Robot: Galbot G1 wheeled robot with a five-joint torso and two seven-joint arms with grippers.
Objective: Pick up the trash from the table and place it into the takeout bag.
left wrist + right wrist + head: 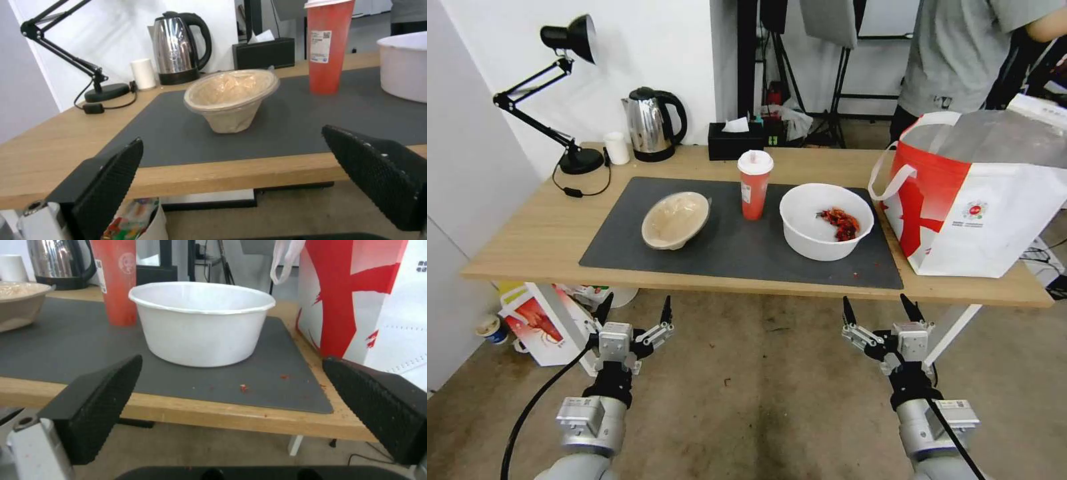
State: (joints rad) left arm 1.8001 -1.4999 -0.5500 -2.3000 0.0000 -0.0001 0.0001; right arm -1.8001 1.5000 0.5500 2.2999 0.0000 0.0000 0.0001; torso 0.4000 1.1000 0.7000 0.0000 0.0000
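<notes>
Presently, three pieces of trash are seen on the grey mat (727, 247) of the bench (540, 233), with both grippers held in front of its front edge.

The red cup (754, 183) stands upright, lid on top, between the beige bowl (676, 220), tipped with its mouth toward the robot, and the white bowl (826, 221) holding red scraps. The takeout bag (980, 200) is set open just right of the mat. A kettle (652, 124) and lamp (564, 93) are placed behind. The left gripper (633, 315) and right gripper (879, 308) are spread wide, grasping nothing.
</notes>
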